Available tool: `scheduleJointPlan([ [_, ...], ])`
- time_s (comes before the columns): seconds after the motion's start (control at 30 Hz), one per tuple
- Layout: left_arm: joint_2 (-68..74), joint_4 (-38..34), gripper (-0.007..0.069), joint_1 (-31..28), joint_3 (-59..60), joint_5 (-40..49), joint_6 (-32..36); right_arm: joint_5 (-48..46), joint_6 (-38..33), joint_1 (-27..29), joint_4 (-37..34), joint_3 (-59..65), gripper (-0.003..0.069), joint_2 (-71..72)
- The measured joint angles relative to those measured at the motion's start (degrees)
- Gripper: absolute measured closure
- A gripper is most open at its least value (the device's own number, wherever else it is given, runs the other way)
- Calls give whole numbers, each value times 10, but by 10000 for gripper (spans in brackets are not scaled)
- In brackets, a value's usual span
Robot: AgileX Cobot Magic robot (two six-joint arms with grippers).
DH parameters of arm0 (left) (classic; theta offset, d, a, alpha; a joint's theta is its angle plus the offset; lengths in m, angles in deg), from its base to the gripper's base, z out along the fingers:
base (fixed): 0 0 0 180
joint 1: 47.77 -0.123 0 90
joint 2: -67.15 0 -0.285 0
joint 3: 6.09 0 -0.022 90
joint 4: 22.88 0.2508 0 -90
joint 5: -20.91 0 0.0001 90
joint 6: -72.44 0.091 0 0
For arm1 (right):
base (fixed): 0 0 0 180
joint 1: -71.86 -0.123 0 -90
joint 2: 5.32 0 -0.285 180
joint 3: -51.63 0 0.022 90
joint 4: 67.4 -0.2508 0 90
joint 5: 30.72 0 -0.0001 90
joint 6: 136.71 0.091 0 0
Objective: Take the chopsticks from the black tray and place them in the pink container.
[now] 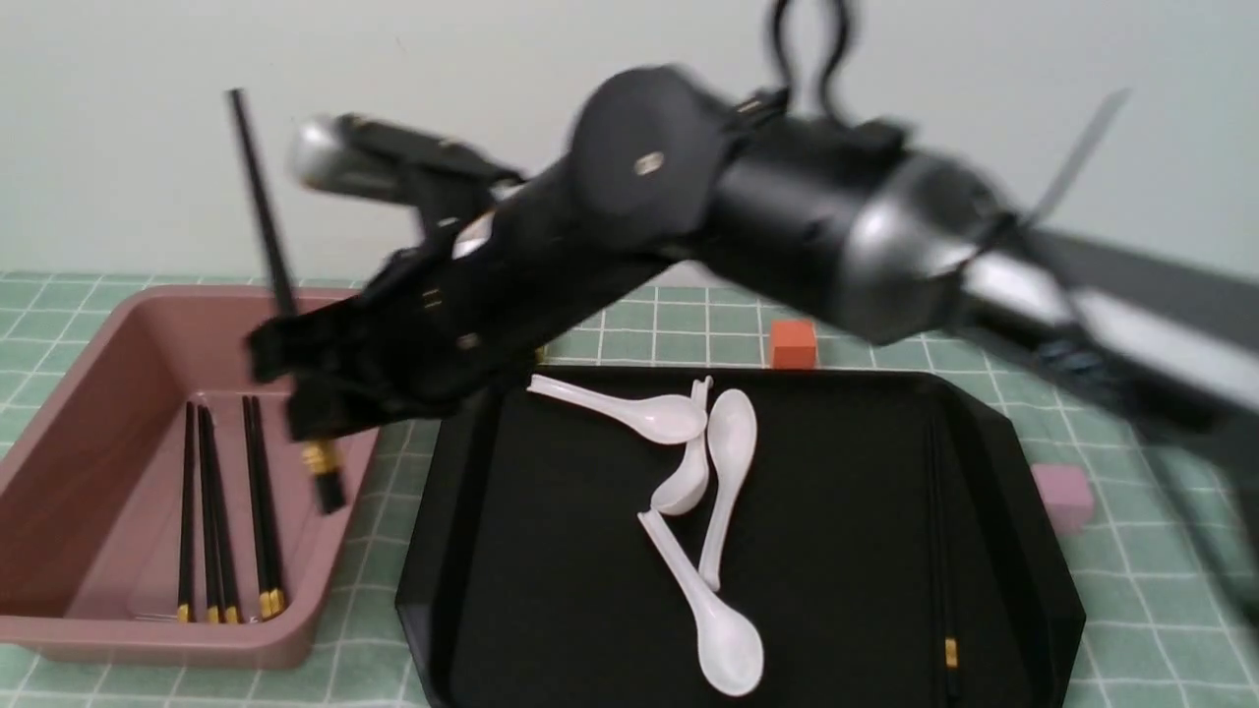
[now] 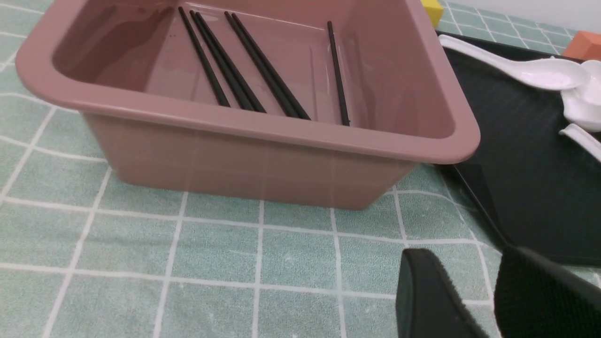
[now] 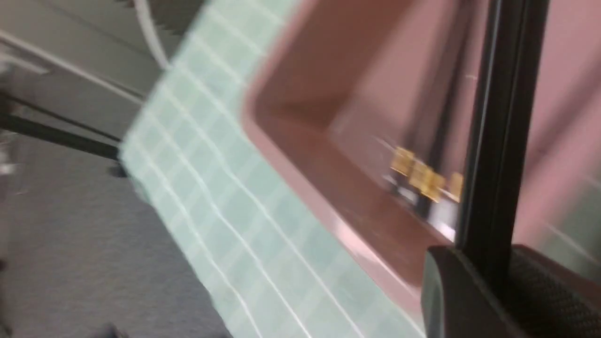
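Note:
My right gripper [image 1: 295,379] reaches across over the pink container [image 1: 59,629] and is shut on one black chopstick [image 1: 261,206]. The stick stands nearly upright, its gold-banded end hanging down over the tub's right rim. In the right wrist view the chopstick [image 3: 502,117] runs between the fingers [image 3: 450,286], sharp. Several chopsticks [image 1: 211,511] lie inside the tub, and they [image 2: 235,65] also show in the left wrist view. One more chopstick [image 1: 950,651] lies along the right rim of the black tray [image 1: 836,511]. My left gripper [image 2: 462,267] is open and holds nothing, low over the mat beside the pink container [image 2: 263,126].
Several white spoons [image 1: 728,452] lie in the middle of the tray. An orange cube [image 1: 792,344] sits behind the tray and a small pale-pink cube [image 1: 1062,495] to its right. A yellow block [image 2: 432,9] is behind the tub. A green checked mat covers the table.

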Motion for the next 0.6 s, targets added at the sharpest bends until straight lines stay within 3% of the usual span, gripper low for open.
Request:
scheduleJointPlan([
  [0.33,0,0,386,0,0,0,0,106,-14,-16,-91,-118,499,-175],
  [0.6,0,0,386,0,0,0,0,47,-14,-16,-89,-123,335,-186],
])
